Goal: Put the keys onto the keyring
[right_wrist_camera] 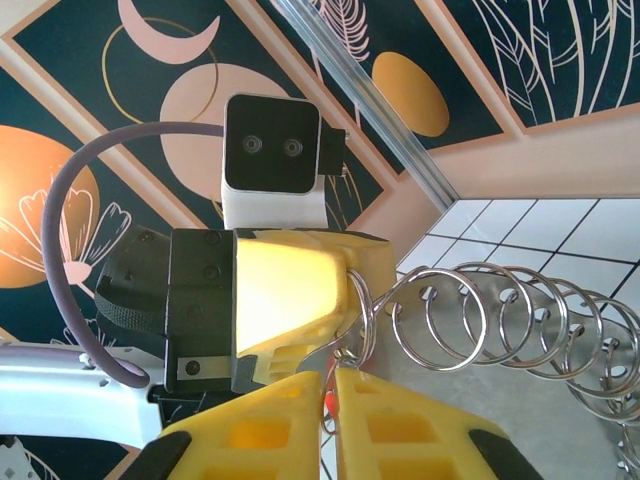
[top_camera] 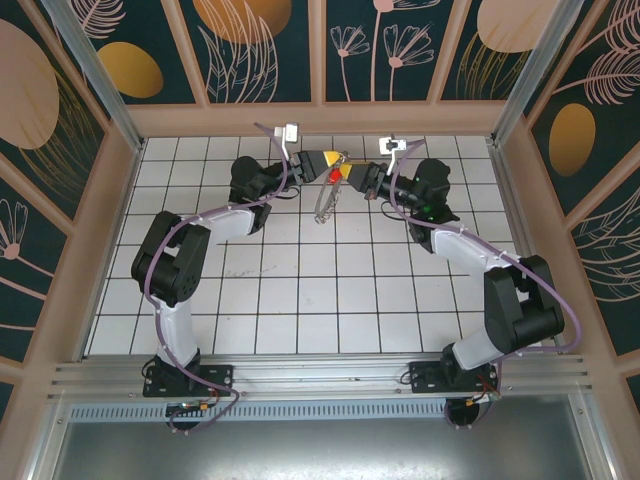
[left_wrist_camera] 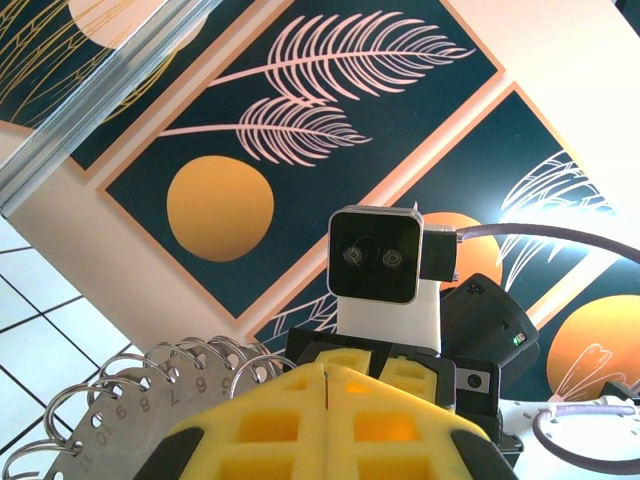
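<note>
The left gripper (top_camera: 322, 161) pinches the keyring (top_camera: 327, 200), up in the air near the table's (top_camera: 300, 300) far edge. The right gripper (top_camera: 346, 172) pinches the red key (top_camera: 334, 174) just beside it. The red key looks not on yet.

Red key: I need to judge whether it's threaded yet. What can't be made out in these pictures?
- Red key: right wrist view, its blade is hidden between the right gripper's fingers.
- Top view: the key is too small to tell if it is threaded.
- Keyring: left wrist view, cut off by the bottom edge, partly hidden behind the left gripper.
</note>
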Tool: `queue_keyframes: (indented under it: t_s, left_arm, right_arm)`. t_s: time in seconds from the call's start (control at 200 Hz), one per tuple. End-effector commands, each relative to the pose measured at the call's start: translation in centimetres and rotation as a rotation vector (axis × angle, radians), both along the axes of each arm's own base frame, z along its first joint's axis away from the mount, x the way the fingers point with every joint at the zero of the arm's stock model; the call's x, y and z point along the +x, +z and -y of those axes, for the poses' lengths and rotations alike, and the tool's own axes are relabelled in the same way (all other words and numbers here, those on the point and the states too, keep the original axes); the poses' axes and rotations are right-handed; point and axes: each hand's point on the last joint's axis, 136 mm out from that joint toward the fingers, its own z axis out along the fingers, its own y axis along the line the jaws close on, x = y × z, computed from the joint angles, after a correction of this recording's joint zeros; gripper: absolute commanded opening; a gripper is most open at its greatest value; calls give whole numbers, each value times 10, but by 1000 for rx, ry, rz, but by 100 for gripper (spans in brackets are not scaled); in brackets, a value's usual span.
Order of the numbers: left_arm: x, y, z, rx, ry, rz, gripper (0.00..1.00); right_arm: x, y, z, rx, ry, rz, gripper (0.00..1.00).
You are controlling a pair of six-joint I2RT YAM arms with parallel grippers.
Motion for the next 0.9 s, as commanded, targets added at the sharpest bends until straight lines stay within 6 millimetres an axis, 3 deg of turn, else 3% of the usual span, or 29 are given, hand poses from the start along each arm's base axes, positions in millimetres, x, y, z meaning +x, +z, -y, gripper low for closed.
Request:
queue_keyframes:
  t_s: [0.0,0.15,0.53,0.896]
  left_arm:
    - [-12,29,-5,-42,7,83,0]
    - [-13,29,-6,-43,11,82,0]
    - [-11,28,-9,-54,51,73,0]
    - [-9,21,-8,-39,112,59,0]
  right_arm:
    - [-5,14,-3,0,5,51,9]
    - [-7,15,-5,-6,6,53,0]
    - [-13,16,-22,-41,8,67,0]
    - [-5,14,-48,-84,-20,31,0]
